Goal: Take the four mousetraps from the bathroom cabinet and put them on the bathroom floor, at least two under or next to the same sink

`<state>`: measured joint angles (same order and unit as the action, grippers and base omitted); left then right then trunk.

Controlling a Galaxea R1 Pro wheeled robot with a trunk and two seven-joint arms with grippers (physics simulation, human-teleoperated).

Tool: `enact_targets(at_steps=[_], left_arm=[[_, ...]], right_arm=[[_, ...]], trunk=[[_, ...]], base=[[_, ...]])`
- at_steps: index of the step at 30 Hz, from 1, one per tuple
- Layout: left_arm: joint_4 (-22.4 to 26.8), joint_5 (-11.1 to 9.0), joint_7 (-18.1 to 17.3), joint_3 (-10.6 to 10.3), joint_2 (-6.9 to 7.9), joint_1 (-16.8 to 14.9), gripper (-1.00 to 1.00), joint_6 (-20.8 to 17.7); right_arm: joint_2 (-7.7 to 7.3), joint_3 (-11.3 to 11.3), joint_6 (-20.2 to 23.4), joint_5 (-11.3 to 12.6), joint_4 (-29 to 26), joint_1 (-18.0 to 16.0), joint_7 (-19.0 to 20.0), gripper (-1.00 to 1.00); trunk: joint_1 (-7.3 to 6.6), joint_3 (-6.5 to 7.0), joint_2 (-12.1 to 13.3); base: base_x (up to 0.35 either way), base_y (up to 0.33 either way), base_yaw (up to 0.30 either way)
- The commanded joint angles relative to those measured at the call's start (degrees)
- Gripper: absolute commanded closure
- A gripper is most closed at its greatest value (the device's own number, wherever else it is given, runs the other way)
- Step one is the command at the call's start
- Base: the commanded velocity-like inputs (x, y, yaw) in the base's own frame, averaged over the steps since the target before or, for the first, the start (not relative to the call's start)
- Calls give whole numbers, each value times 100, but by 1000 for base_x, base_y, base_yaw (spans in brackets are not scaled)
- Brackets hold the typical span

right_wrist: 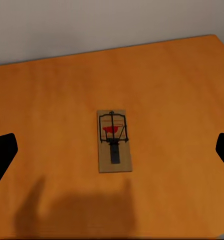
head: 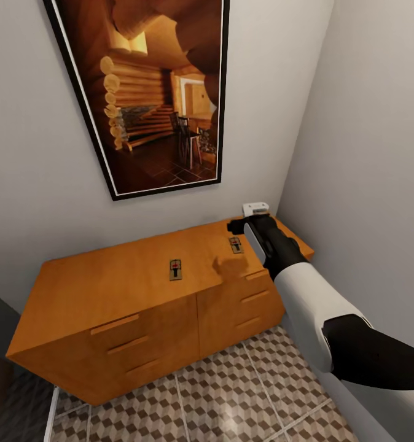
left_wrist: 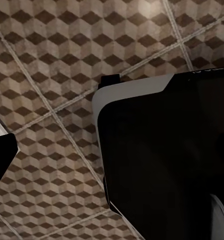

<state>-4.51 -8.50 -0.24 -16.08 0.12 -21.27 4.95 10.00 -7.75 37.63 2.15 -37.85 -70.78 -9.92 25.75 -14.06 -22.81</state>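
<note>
Two mousetraps lie flat on top of the orange-brown cabinet (head: 109,288): one (head: 175,269) near the middle, the other (head: 236,244) toward the right end. My right gripper (head: 239,226) hovers just above that right-hand mousetrap. The right wrist view has this mousetrap (right_wrist: 113,142) centred on the wood, with my right gripper (right_wrist: 112,150) open and its dark fingertips (right_wrist: 2,155) far apart on either side. In the left wrist view one dark fingertip (left_wrist: 2,155) of my left gripper hangs over the cube-patterned bathroom floor (left_wrist: 52,60), holding nothing.
A large framed picture (head: 152,92) hangs on the wall above the cabinet. A grey side wall (head: 379,153) closes in at the right of the cabinet. Patterned floor (head: 231,393) lies in front of the drawers. My robot's dark body (left_wrist: 161,160) sits beside the left gripper.
</note>
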Motion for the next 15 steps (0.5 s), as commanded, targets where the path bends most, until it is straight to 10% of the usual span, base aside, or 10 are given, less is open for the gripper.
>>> enact_targets(at_steps=[1,15], left_arm=[[-24,-55,-3,-48,-3,-9,-100,41],[-24,-55,-3,-47,-21,-9,-100,41]], right_arm=[[0,-12,7,25,29,-5,-34,-100],[0,0,-470,12,435,2,415,-100]], trunk=[[3,-11,-11],[3,-11,-11]], base=[[0,0,0],[0,0,0]])
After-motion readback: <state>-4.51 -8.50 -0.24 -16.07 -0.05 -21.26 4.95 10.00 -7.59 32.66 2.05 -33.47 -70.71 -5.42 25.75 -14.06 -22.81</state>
